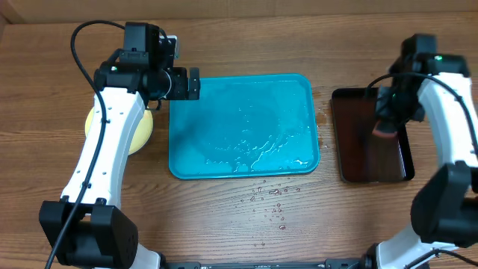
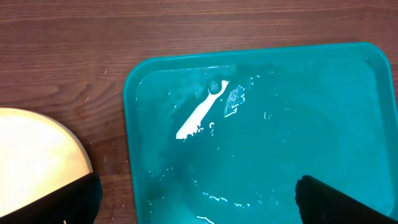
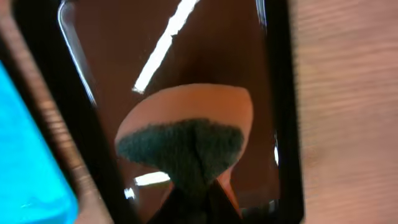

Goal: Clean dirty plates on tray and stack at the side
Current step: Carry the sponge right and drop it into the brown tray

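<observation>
The turquoise tray (image 1: 246, 119) lies mid-table, wet, with no plate on it; it also fills the left wrist view (image 2: 280, 124). A pale yellow plate (image 1: 140, 133) lies on the table left of the tray, partly hidden under my left arm; its rim shows in the left wrist view (image 2: 34, 155). I cannot tell how many plates lie there. My left gripper (image 1: 193, 84) is open and empty above the tray's left edge (image 2: 199, 202). My right gripper (image 1: 385, 119) is shut on an orange sponge with a dark green pad (image 3: 186, 134), over the dark tray.
A narrow dark brown-black tray (image 1: 370, 161) stands right of the turquoise tray; its rim shows in the right wrist view (image 3: 280, 93). Water drops (image 1: 272, 198) spot the wooden table in front of the turquoise tray.
</observation>
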Motion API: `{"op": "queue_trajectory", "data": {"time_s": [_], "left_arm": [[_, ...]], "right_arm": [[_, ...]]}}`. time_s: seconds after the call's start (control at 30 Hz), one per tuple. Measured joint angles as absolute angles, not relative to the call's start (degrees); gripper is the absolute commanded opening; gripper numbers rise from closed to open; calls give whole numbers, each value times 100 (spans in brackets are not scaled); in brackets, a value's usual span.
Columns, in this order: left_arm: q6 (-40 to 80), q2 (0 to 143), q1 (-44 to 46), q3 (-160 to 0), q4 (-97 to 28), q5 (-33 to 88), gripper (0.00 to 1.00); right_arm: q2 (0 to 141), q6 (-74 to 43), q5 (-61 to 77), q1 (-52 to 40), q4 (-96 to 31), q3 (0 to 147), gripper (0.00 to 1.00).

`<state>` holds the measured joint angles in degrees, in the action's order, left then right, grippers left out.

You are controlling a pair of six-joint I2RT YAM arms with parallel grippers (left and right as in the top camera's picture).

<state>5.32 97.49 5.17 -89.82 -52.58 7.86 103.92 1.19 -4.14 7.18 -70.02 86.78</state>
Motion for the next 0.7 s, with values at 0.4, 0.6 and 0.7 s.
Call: {"op": "queue_trajectory", "data": {"time_s": [0.4,0.6,0.7], "left_arm": [[534,9749,517,-8984,-5225,742,100],[534,9749,517,-8982,-5229,729,100],[534,9749,517,-8984,-5225,722,100]], "right_arm": [[10401,510,-292,714,-6545,7789,32],[10377,436,93,714,-7325,8781,63],[10156,405,510,714,-7592,9463,79]]}}
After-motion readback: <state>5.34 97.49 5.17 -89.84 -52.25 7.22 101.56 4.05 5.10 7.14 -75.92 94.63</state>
